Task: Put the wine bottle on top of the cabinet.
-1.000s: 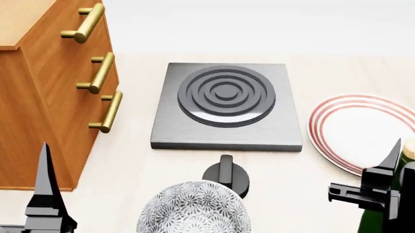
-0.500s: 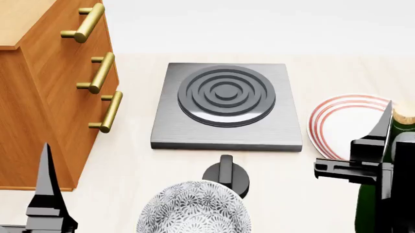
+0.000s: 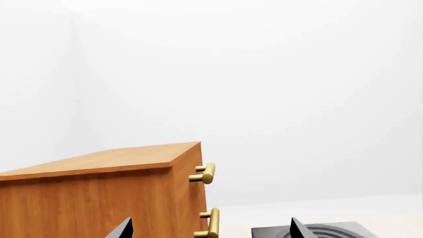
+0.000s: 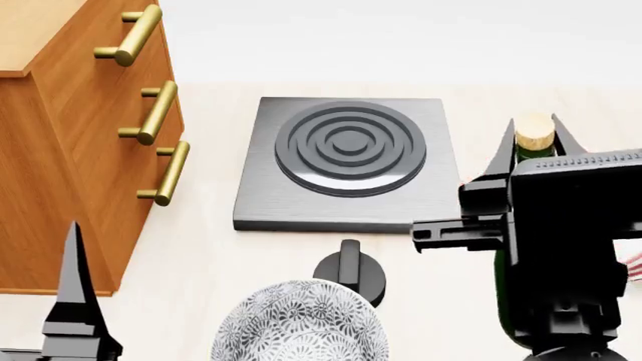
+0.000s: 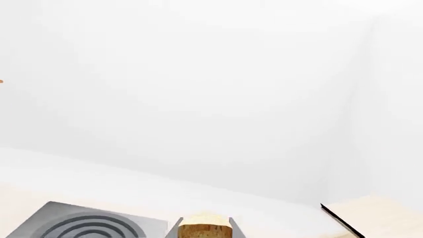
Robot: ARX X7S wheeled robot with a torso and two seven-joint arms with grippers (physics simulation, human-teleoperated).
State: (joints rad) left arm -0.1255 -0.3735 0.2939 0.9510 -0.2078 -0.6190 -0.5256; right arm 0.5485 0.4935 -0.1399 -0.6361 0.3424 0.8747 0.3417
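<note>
The wine bottle (image 4: pixel 534 129), dark green with a tan cork, stands upright in my right gripper (image 4: pixel 534 150), lifted at the right of the hob. The jaws are shut on its neck just below the cork. In the right wrist view the cork (image 5: pixel 205 229) sits between the two fingertips. Most of the bottle's body is hidden behind the gripper. The orange-brown cabinet (image 4: pixel 60 150) with brass handles stands at the far left, with its lighter top (image 4: pixel 30 30) above. My left gripper (image 3: pixel 211 231) is open and empty, near the cabinet (image 3: pixel 99 198); only one finger (image 4: pixel 72 301) shows in the head view.
A grey hob plate with a ringed burner (image 4: pixel 349 150) lies in the middle, with a black knob (image 4: pixel 349 274) in front of it. A patterned bowl (image 4: pixel 301 323) is at the near edge. A red-rimmed plate (image 4: pixel 633 265) is almost hidden behind the right gripper. A pale board (image 5: pixel 377 213) lies to the right.
My right gripper has risen and moved left with the wine bottle, from over the plate to the hob's right edge. The left arm has not moved.
</note>
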